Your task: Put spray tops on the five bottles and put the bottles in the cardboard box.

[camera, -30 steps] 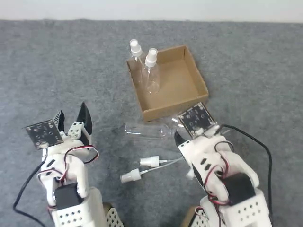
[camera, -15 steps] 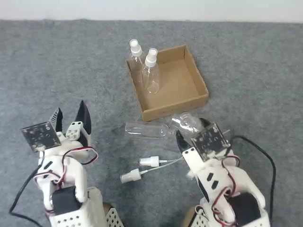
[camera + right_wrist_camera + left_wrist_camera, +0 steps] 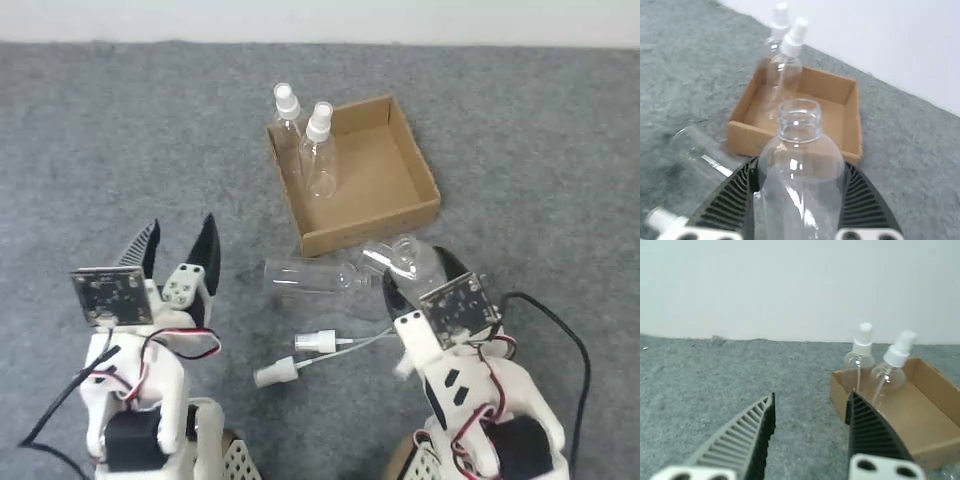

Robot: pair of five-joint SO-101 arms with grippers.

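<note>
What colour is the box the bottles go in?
Brown: the cardboard box shows best in the high view.

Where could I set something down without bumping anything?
Bare carpet lies on both sides of the cardboard box; inside it, the part away from the two capped bottles is free. Crowded: between the arms, with the lying bottle, two spray tops and the uncapped bottle in the right gripper.

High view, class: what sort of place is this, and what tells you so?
Probably a robotics lab or workshop bench: a grey felt-like mat as the work surface, a plain white wall behind, and a white left arm and white right arm with bare wiring beside a brown cardboard box.
</note>
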